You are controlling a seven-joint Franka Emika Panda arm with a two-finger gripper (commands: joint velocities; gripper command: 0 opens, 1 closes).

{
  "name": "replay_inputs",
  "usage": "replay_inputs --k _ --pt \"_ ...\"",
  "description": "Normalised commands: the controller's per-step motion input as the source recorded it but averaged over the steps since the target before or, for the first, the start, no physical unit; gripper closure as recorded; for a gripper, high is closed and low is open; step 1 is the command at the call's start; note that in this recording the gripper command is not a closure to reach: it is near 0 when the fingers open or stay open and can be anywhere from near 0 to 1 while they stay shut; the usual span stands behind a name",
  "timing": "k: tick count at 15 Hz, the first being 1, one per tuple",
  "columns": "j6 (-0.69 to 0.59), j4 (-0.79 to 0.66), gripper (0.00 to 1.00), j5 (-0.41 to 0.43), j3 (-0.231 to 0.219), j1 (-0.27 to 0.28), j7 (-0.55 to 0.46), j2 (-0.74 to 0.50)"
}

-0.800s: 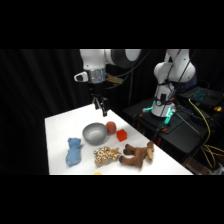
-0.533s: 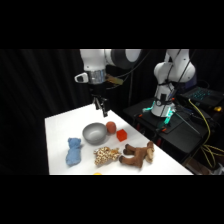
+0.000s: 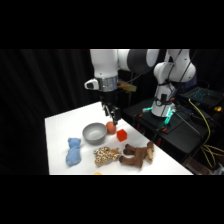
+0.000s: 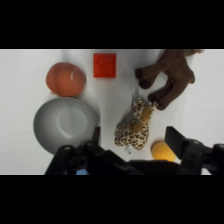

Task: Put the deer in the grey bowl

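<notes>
Clearly the grasp has not begun: the black two-fingered end effector (image 3: 113,116) hangs above the far side of the white desk (image 3: 62,125), near the small round grey metallic bowl (image 3: 94,133), its fingers (image 4: 176,141) spread apart and pinching nothing. The dark brown plush deer with tan patches (image 3: 137,155) lies on its side towards the near right of the desk, well apart from the bowl, with the tan plush animal with dark spots (image 3: 106,155) touching or almost touching its legs.

To do this step well, I would bring the end effector over the deer's thick body, not a floppy limb, and come down on the side away from the spotted plush, so that only one toy is caught. The soft body will likely sag when raised, so a firm pinch at the middle seems wise. The bowl stands empty in the wrist view, so nothing blocks the drop.

Counted: one deer, one bowl, one spotted plush, one light blue plush toy (image 3: 73,151), one round orange-red fruit-like ball (image 4: 65,79), one small red block (image 4: 105,65), and one yellow-orange object (image 4: 161,150), partly hidden.
</notes>
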Motion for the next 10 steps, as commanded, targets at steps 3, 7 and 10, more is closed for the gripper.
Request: replay_inputs --k 3,7,10 --pt "0.39 -0.40 0.00 -0.075 0.122 0.141 0.28 -0.22" --pt "0.51 -0.48 0.00 -0.035 0.103 0.107 0.13 -0.25" --pt "0.58 -0.50 0.00 -0.087 0.089 0.087 -0.07 -0.21"
